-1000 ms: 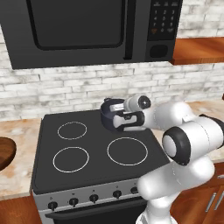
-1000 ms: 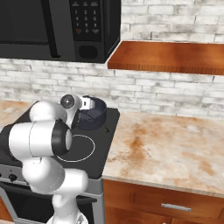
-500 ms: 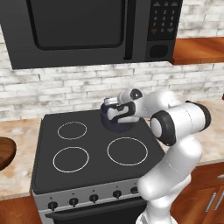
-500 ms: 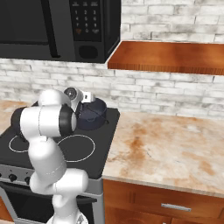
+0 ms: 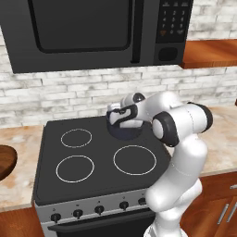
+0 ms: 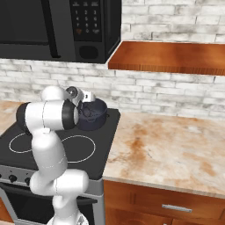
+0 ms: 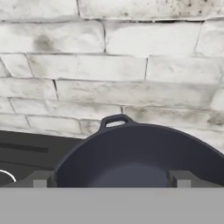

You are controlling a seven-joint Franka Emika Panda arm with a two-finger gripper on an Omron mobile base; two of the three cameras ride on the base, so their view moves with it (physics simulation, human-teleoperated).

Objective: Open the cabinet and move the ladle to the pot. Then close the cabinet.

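On the back right ring of the stove, close to the brick wall, the pot is seen: small, round, dark grey-blue, with a short looped handle at its far rim and a smooth dark inside. The gripper is held just over its rim, and the fingers are spread wide with nothing between them.

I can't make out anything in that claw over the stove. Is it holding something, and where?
Nothing is held. The end effector stands open over the pot, with its fingertips set wide apart and nothing between them.
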